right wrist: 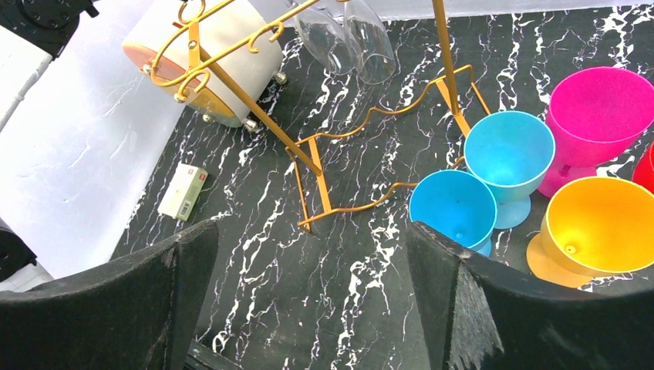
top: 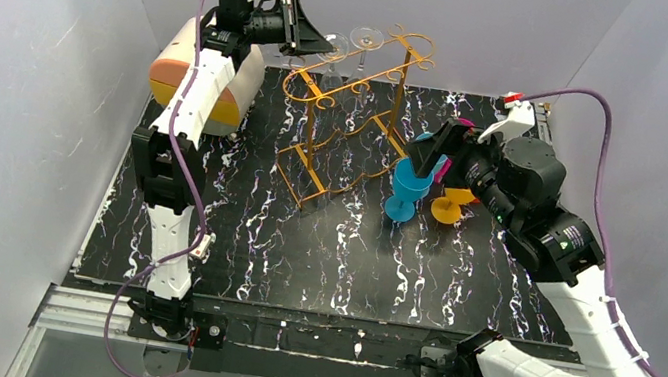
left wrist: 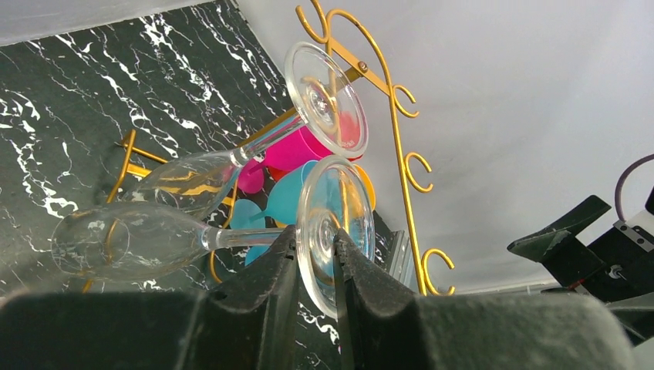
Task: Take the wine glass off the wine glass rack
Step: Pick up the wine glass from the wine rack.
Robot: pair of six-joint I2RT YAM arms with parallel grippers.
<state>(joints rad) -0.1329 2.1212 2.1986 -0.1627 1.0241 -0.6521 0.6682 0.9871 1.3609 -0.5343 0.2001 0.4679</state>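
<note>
Overhead, the left arm is reaching high over the back of the counter (top: 298,264), and the left pincer (top: 323,42) is sitting right at the foot of the wine glass (top: 337,50), which is hanging foot-up, bowl-down from the top of the wine glass rack (top: 397,97); a second wine glass (top: 366,38) is hanging just beside it, farther from that arm; the right pincer (top: 437,149) is hovering well apart, over a blue cup (top: 407,192) on the rack's other side, so the left arm is plainly the nearer.

From the left wrist, the pincer is looking narrow, its fingers (left wrist: 281,277) lying on either face of the glass's round foot and seeming to be pinching it; the stem is running away leftward from the fingers into the bowl, so the long axis is lying across the grip, not along it; the rack's golden rail with its curled hooks is running just beyond the two feet. By my judgement the glass is gripped but not yet off the rack, and the coming move is turning on sliding the foot out along the rail without knocking its neighbour.

From the right wrist, the right pincer is gaping wide and holding nothing, looking down on the rack's legs, the coloured cups (right wrist: 509,150) and two clear bowls dangling at the top edge; which bowl is the gripped glass's I cannot tell.
</note>
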